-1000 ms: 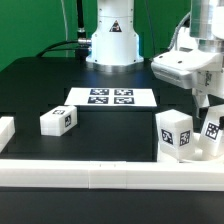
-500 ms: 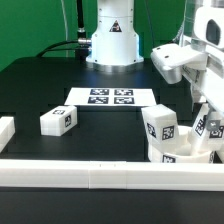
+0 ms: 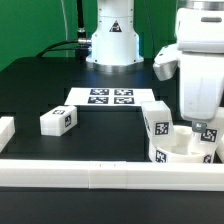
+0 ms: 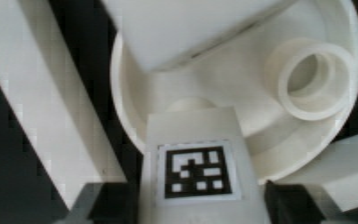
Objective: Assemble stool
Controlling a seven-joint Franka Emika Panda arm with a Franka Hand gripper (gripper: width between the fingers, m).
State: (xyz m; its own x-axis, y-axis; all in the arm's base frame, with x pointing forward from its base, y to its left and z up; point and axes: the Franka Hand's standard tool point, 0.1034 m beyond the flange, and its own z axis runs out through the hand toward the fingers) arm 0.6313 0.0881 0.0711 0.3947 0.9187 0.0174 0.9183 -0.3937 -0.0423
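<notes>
Stool assembly at the leg-fitting stage. We see the gripper [image 4: 202, 198] clenched on the held leg [image 4: 197, 160], whose tagged face is turned to the wrist camera, with a finger [image 4: 108, 200] pressed against either side. The held leg stands in the round seat [image 4: 247, 110], which lies socket side up at the exterior view's right, just behind the front border rail [image 3: 90, 176]. One open socket [image 4: 309, 82] shows beside the held leg. We cannot tell how far the leg's lower end has entered its socket. A second leg [image 3: 157, 125] stands upright on the seat and appears to us to be fitted. A third leg [image 3: 58, 120] lies on the black table [image 3: 40, 85], well apart toward the exterior view's left, in front of the marker board [image 3: 110, 97].

We judge all parts to be stiff moulded plastic: light, hard and smooth, so rather slippery between the fingers but not fragile. Each leg is a stubby block, and its opposite flat faces give the best hold. We would grip across them near the upper end, leaving the lower end free for the socket. The seat, being light, may slide or turn under a sideways push. A tilted leg is likely to jam at the socket mouth, so we would lower it squarely.
</notes>
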